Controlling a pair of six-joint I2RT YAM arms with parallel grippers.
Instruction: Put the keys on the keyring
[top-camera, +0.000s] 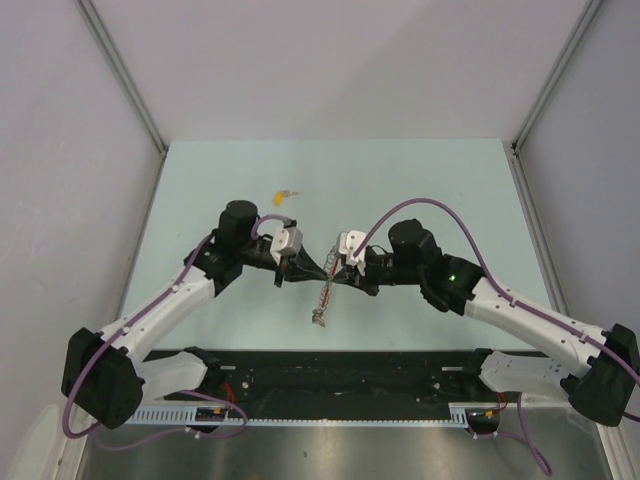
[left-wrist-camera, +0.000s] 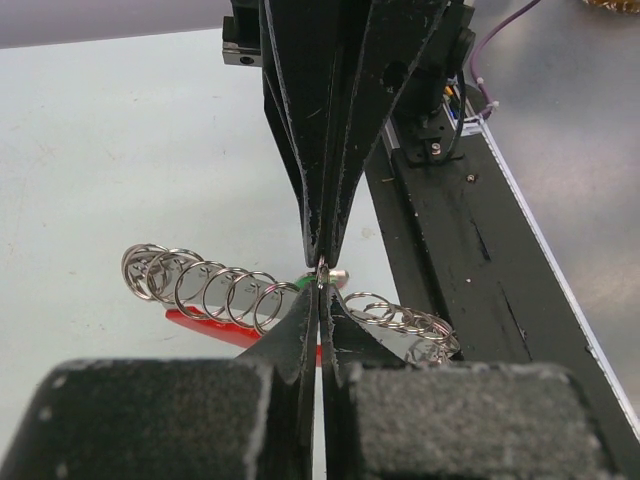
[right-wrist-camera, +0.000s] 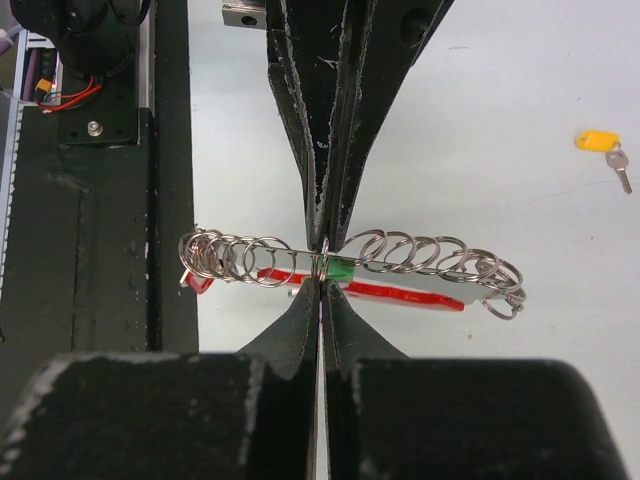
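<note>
mint-green table (top-camera: 420, 180): carrying both arms, which are meeting at its middle.
left gripper (left-wrist-camera: 319, 292): pinching fully closed, tip against the other tip.
right gripper (right-wrist-camera: 320, 290): clamping closed likewise; which one is gripping ring and which key, cannot tell.
keyring (right-wrist-camera: 400, 291): stretching across the meeting tips, red band just beneath the chain.
green key (right-wrist-camera: 341, 268): sitting at the pinch point.
yellow key (right-wrist-camera: 598, 141): lying well apart, not yet threaded.
risk: thin ring wire slipping free if the tips are twisting apart, dropping the green key.
views: right wrist is showing the yellow key; left wrist is missing it.
</note>
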